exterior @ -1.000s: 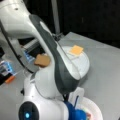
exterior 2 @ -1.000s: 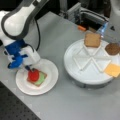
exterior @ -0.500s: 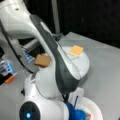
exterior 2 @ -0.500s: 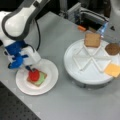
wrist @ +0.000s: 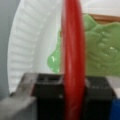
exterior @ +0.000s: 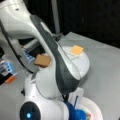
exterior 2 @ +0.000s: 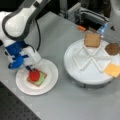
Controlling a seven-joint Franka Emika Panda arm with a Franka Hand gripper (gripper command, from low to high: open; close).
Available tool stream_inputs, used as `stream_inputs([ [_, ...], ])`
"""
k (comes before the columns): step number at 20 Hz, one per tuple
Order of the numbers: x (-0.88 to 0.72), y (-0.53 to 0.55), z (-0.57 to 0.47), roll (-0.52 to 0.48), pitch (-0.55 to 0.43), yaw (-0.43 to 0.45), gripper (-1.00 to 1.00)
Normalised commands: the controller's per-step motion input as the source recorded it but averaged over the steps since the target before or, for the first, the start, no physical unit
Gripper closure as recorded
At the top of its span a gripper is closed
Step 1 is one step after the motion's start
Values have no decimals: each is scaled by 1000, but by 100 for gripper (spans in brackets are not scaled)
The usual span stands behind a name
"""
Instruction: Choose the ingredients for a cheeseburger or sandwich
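My gripper [exterior 2: 31, 71] hangs over the small white plate [exterior 2: 51, 82] at a front view's left, shut on the red tomato disc [exterior 2: 34, 74]. The tomato stands on edge over the sandwich: a green lettuce piece [exterior 2: 41, 78] on a toast square [exterior 2: 37, 82]. In the wrist view the tomato [wrist: 73, 57] runs upright between the dark fingers [wrist: 47, 92], with the lettuce [wrist: 105, 55], the toast [wrist: 105, 18] and the plate [wrist: 30, 45] behind it. The other ingredients lie on the divided tray [exterior 2: 82, 72]: a toast square [exterior 2: 92, 40], a dark patty [exterior 2: 112, 48] and yellow cheese [exterior 2: 113, 69].
The arm's white body fills much of a front view, where the tray's toast [exterior: 42, 60] and cheese [exterior: 76, 50] show past it. An orange item [exterior 2: 81, 28] and grey equipment [exterior 2: 87, 15] stand behind the tray.
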Motion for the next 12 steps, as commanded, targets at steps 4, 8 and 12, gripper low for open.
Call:
stream_inputs([
  [4, -12, -34, -39, -90, 5, 194, 100],
  [8, -26, -13, -54, -82, -4, 175, -100],
  [12, -27, -5, -66, -87, -17, 164, -100],
])
